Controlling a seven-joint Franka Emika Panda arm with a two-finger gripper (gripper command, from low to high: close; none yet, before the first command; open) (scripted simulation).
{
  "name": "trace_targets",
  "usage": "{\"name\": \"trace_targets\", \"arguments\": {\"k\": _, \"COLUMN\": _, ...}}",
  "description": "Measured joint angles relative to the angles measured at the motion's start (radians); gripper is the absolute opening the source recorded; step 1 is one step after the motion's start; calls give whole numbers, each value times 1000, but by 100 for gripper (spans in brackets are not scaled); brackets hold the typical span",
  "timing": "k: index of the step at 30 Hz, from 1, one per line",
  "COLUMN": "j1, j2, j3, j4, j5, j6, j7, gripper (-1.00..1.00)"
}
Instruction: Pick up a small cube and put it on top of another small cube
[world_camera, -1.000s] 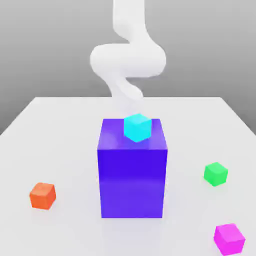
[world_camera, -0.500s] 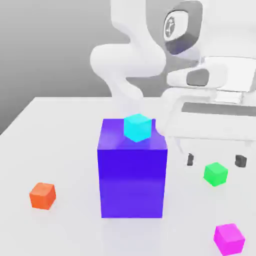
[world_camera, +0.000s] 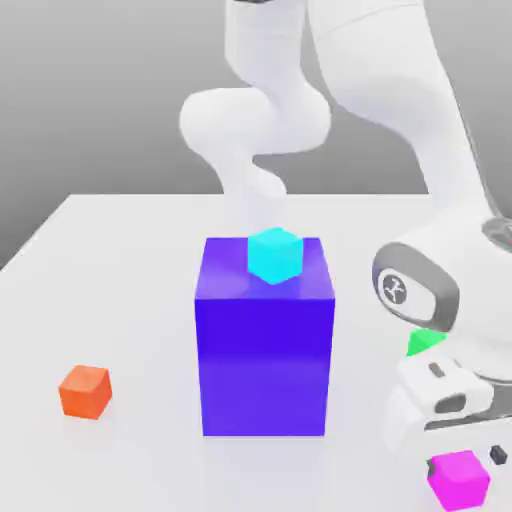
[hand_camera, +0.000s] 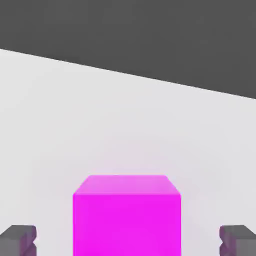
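The small cube (world_camera: 459, 480), glossy magenta-pink, rests on the white table near the front on the exterior view's right. My gripper (world_camera: 461, 459) has come down over it, and one dark fingertip (world_camera: 497, 456) shows beside the cube. In the hand view the small cube (hand_camera: 126, 220) sits centred between the two grey fingers (hand_camera: 19, 240) of my gripper (hand_camera: 128, 241). A gap of bare table shows on each side, so the fingers are open around the cube and apart from it.
A big blue-violet block (world_camera: 264, 350) stands mid-table with a small cyan cube (world_camera: 274, 254) on top. A small green cube (world_camera: 425, 342) peeks out behind my wrist. A small orange cube (world_camera: 85, 390) lies at the exterior view's left. The table (world_camera: 130, 250) is white.
The arm has swung from over the green cube down to the magenta cube, with the hand now low around it. None of the cubes has moved.
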Motion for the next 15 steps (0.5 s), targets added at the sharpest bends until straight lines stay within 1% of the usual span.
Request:
{"name": "trace_targets", "arguments": {"k": 6, "j1": -2, "j2": -3, "j3": 3, "j4": -1, "j5": 2, "j6": -1, "j7": -1, "gripper": -100}}
{"name": "trace_targets", "arguments": {"k": 10, "j1": -49, "j2": -130, "j3": 67, "j4": -34, "j5": 79, "j6": -94, "j7": -56, "gripper": -100}}
{"name": "trace_targets", "arguments": {"k": 15, "j1": 8, "j2": -293, "j3": 141, "j4": -179, "j5": 156, "j6": -117, "j7": 67, "gripper": -100}}
